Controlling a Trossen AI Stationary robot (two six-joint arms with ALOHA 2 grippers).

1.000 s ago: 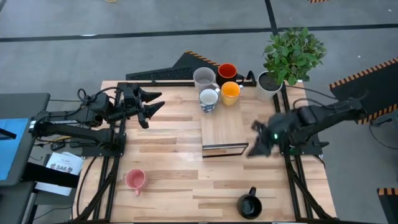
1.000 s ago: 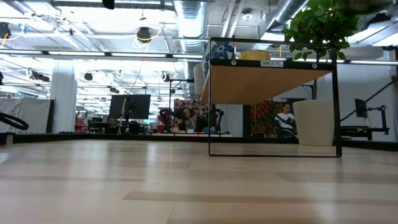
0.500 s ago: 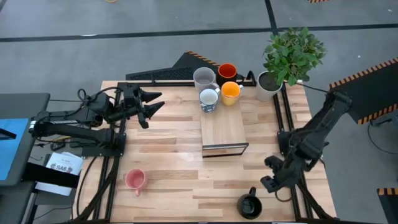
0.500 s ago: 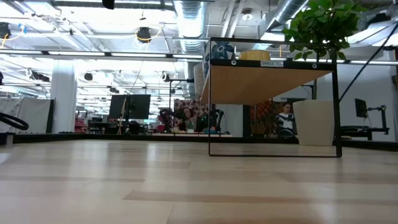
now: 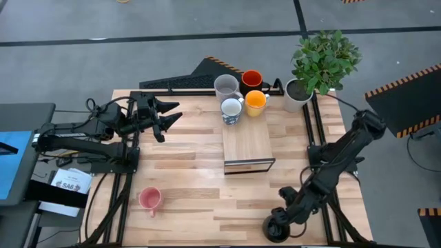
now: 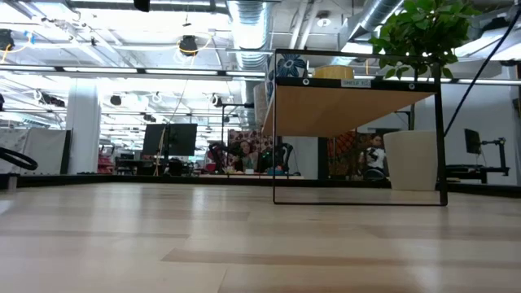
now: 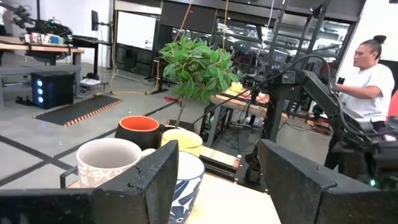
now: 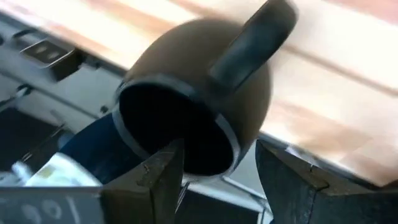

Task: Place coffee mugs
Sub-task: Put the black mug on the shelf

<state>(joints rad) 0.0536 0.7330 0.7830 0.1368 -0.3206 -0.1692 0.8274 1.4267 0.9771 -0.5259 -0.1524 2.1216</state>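
Four mugs stand together at the far end of a wooden riser: pale grey, red-orange, yellow-orange, and white with a blue pattern outside. The pink mug sits upright on the table's near left. The glossy black mug stands by the near edge. My right gripper hangs open just over the black mug, a finger on either side of its rim; whether they touch I cannot tell. My left gripper waits open at the far left, facing the mugs.
A white pot with a green plant stands at the far right corner. The riser is a raised wooden shelf on a thin black frame. Bare tabletop lies between the pink and black mugs. A person stands beyond the table.
My right arm has swung from beside the riser's right side toward the table's near edge and come down over the black mug, its gripper tipped downward. The mugs have kept their places.
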